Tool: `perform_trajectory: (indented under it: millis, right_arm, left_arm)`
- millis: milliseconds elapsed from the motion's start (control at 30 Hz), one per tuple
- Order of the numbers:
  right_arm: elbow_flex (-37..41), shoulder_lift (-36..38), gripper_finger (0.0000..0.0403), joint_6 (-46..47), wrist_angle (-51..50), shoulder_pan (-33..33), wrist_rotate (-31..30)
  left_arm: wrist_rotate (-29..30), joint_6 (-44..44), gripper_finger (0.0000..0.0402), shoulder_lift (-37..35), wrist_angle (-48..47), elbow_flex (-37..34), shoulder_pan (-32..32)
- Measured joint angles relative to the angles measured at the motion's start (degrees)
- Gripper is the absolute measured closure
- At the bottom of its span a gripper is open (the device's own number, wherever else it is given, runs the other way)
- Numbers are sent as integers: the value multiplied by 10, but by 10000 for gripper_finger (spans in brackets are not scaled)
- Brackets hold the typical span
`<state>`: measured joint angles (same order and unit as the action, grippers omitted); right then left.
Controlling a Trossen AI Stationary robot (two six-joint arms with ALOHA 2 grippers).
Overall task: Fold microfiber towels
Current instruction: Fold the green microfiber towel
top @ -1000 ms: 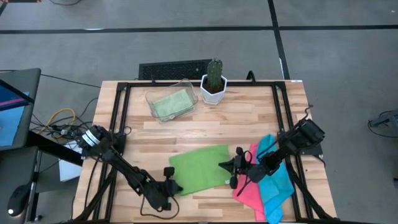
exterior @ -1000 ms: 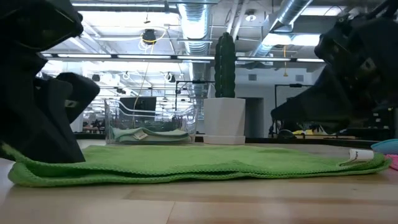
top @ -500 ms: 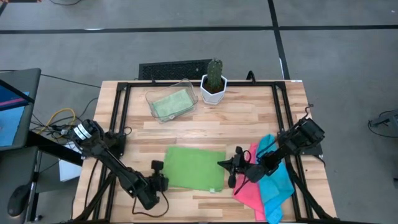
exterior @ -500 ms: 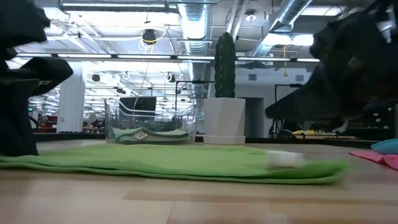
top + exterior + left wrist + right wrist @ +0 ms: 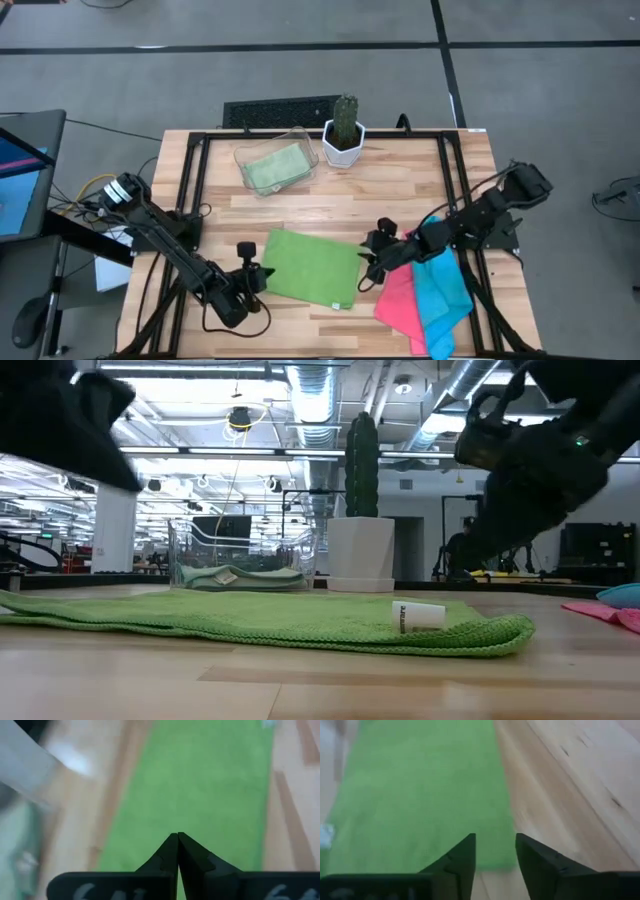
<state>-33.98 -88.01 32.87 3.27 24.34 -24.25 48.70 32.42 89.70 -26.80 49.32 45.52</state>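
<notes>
Green towel (image 5: 311, 268) flat on surface (image 5: 400, 190), once folded. Left pincer (image 5: 247, 273) shut, empty; right pincer (image 5: 369, 262) parted, empty. Next: regrip an edge, fold again.

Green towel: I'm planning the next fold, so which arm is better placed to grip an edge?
Right, probably. The right gripper is open at the green towel's edge, fingers apart. The left gripper sits at the opposite edge but shut, so it must open first.
</notes>
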Motion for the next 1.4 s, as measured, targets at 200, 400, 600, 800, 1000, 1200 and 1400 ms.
perform_trajectory:
  millis: [200,400,600,800,1000,1200,1400]
  right_arm:
    - [0,-13,216,-1,2,-10,3]
    - [0,-69,227,11,16,-13,23]
    - [-3,-87,271,25,22,-13,17]
    - [1,-46,379,26,-22,-12,40]
    - [1,3,373,18,-32,-19,40]
    - [-1,25,386,11,-29,-47,44]
    - [-37,4,383,-20,-31,-82,70]
  left_arm:
    - [49,-40,401,-2,83,-43,-9]
    - [26,-165,401,-2,317,-116,-52]
    - [-62,-257,401,-2,406,-132,-114]
    - [-138,-271,401,-2,408,-132,-161]
    - [-184,-276,401,26,449,-132,-181]
    - [-215,-299,401,95,522,-132,-190]
    - [-230,-298,401,137,549,-132,-203]
